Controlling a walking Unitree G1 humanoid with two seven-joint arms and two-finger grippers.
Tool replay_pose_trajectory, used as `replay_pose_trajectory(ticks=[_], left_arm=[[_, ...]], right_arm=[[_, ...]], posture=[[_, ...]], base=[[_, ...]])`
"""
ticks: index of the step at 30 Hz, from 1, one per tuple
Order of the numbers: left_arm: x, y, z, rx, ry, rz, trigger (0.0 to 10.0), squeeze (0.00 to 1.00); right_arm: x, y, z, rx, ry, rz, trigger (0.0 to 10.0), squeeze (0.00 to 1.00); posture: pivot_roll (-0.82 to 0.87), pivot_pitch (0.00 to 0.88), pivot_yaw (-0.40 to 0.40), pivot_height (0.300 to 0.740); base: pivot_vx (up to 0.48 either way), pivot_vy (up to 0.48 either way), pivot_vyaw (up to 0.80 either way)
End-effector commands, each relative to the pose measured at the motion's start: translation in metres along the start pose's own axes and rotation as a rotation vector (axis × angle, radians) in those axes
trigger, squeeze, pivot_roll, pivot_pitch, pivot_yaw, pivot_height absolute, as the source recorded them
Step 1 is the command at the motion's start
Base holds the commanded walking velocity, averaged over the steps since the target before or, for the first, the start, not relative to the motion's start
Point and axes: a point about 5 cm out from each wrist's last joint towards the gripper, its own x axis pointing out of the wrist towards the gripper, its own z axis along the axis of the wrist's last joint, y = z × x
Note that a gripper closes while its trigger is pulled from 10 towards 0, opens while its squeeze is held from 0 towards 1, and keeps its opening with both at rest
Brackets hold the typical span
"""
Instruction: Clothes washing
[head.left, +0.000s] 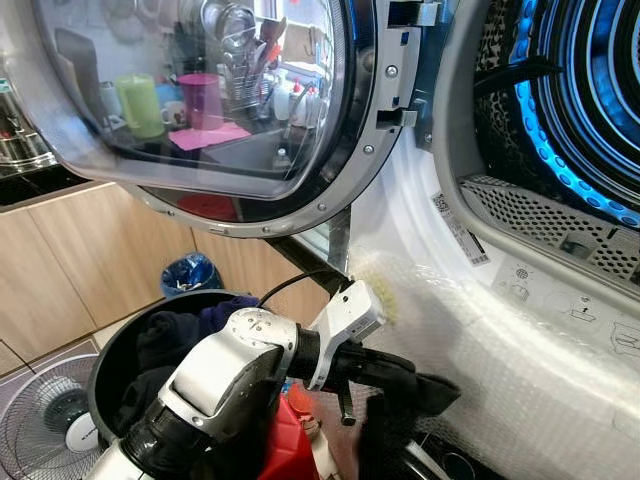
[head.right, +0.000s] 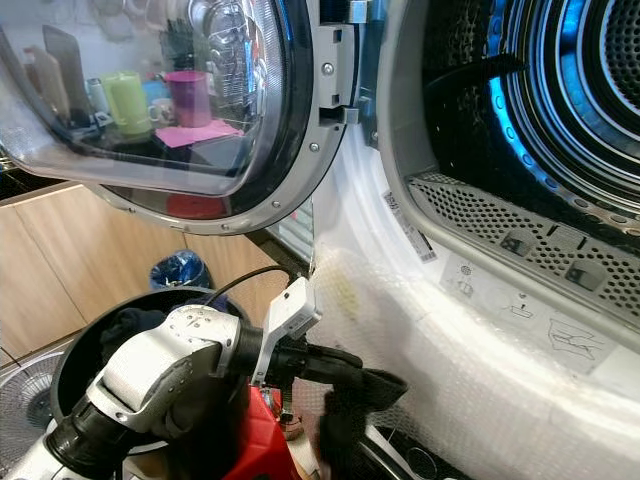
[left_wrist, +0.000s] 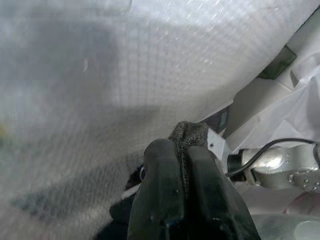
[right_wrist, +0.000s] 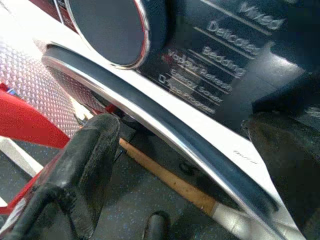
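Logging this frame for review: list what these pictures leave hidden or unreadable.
1. Dark garment in the left gripper: its type is unclear; eye views cut it off at the bottom edge.
2. Black basket: the left arm covers most of its contents.
3. Right gripper: missing from eye views.
4. Dial: cropped by the right wrist view's edge.

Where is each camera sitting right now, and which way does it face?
Left eye: head, looking down at the open door and drum; left arm shows.
Right eye: same scene, shifted sideways.
Left wrist: along the left gripper pinching dark cloth, also visible from the head.
Right wrist: along the right gripper, facing the control panel.
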Motion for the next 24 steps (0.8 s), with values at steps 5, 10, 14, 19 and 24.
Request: replay_pose_trajectory(ticks=[5, 10, 14, 19, 24], left_arm=[[0.005, 0.003, -0.004, 0.007, 0.004, 0.027, 0.0, 0.00], [0.010, 0.001, -0.010, 0.004, 0.012, -0.006, 0.0, 0.00], [0.015, -0.003, -0.013, 0.000, 0.010, -0.052, 0.0, 0.00], [0.024, -0.011, -0.015, -0.008, 0.009, -0.136, 0.0, 0.00], [0.031, -0.017, -0.013, 0.005, 0.005, -0.196, 0.0, 0.00]], right_arm=[[-0.026, -0.054, -0.005, -0.068, -0.073, 0.113, 10.0, 0.70], [-0.056, -0.046, -0.029, -0.133, -0.052, 0.398, 10.0, 1.00], [-0.079, -0.032, -0.017, -0.066, -0.142, 0.617, 10.0, 1.00], [-0.102, -0.018, 0.003, -0.049, -0.227, 0.761, 10.0, 1.00], [-0.119, -0.009, 0.021, -0.045, -0.299, 0.833, 10.0, 0.40]], posture=[[0.21, 0.000, 0.001, 0.740], [0.18, 0.000, 0.007, 0.740], [0.16, 0.001, 0.015, 0.740], [0.13, 0.006, 0.029, 0.740], [0.11, 0.009, 0.043, 0.740]], base=[[0.000, 0.000, 0.00], [0.000, 0.000, 0.00], [0.000, 0.000, 0.00], [0.000, 0.000, 0.00], [0.000, 0.000, 0.00]])
